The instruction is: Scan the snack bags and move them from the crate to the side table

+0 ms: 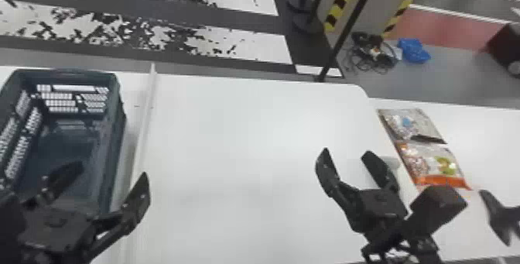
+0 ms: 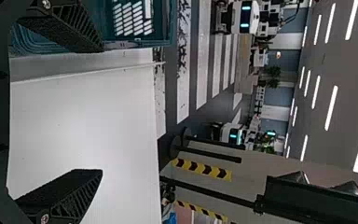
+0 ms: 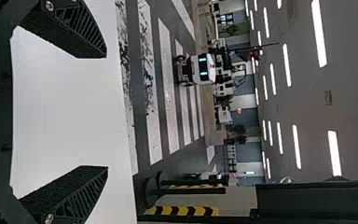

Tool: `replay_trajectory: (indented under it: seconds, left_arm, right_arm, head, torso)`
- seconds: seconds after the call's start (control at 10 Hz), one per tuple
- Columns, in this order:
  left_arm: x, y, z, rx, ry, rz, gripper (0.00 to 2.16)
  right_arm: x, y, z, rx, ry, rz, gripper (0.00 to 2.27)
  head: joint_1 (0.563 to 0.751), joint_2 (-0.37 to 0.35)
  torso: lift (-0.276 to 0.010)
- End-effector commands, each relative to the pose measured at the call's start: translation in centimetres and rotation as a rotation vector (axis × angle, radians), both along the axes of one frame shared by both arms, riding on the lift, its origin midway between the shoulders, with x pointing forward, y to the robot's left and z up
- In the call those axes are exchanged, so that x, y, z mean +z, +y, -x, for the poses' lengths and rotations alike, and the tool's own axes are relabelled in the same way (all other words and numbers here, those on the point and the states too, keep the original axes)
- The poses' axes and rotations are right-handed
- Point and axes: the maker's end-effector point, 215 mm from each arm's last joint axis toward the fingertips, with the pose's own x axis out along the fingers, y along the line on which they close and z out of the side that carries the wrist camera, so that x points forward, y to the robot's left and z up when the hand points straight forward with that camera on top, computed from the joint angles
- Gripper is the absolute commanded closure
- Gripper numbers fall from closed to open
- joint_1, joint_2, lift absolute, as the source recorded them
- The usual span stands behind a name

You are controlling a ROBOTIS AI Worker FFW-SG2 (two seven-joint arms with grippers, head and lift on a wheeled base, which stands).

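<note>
Above the table (image 1: pixel 240 127), the right claw (image 1: pixel 346 151) gapes forward.

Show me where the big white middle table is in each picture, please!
Head view: the white table is in the middle, between crate and snack bags.
Left wrist view: behind the left pincer, beside the crate.
Right wrist view: behind the right pincer.
Shared landmark: yellow-and-black stripes.

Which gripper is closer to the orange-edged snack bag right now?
Right. The right gripper, open, is just left of the orange-edged snack bag; the left gripper, also open, is much farther left, by the crate's right side.
</note>
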Motion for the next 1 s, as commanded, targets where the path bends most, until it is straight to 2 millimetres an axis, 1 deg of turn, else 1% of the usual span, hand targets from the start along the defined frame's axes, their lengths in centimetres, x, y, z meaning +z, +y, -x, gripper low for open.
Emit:
replay_trajectory:
  seconds: [0.0, 0.1, 0.2, 0.3, 0.4, 0.5, 0.6, 0.7, 0.9]
  left_arm:
    - [1.1, 0.4, 0.8, 0.008, -0.045, -0.005, 0.07]
    - [2.2, 0.7, 1.3, 0.016, -0.079, -0.006, 0.07]
    - [3.4, 1.2, 1.9, 0.024, -0.111, 0.0, 0.07]
    - [4.5, 1.5, 2.5, 0.03, -0.138, 0.008, 0.07]
    - [5.0, 1.7, 3.0, 0.031, -0.154, 0.011, 0.07]
    - [5.2, 1.8, 3.6, 0.037, -0.162, 0.024, 0.07]
    - [5.1, 1.8, 4.1, 0.037, -0.153, 0.034, 0.07]
    - [5.0, 1.8, 4.7, 0.037, -0.147, 0.044, 0.07]
    - [4.6, 2.1, 5.3, 0.054, -0.124, 0.06, 0.07]
  right_arm:
    - [0.6, 0.4, 1.4, 0.001, -0.018, -0.012, 0.08]
    - [1.1, 0.5, 2.0, 0.001, -0.028, -0.014, 0.08]
    - [1.3, 0.8, 3.1, 0.007, -0.03, -0.019, 0.08]
    - [2.1, 1.2, 4.5, 0.009, -0.061, -0.029, 0.08]
    - [2.5, 2.0, 5.5, 0.023, -0.082, -0.022, 0.08]
    - [2.8, 2.0, 6.5, 0.023, -0.093, -0.027, 0.08]
    - [3.0, 2.2, 7.7, 0.03, -0.111, -0.024, 0.08]
    - [3.1, 1.8, 8.7, 0.025, -0.126, -0.024, 0.08]
    - [2.6, 1.7, 9.9, 0.022, -0.11, -0.025, 0.08]
  head:
    - [0.695, -0.26]
    - [0.695, -0.258]
    - [0.695, -0.255]
    - [0.695, -0.254]
    - [0.695, -0.25]
    - [0.695, -0.242]
    - [0.695, -0.238]
    - [0.695, -0.239]
    - [0.695, -0.261]
  torso:
    - [-0.087]
    - [-0.087]
    - [-0.087]
    - [-0.087]
    - [-0.087]
    - [-0.087]
    - [-0.087]
    - [-0.087]
    - [-0.087]
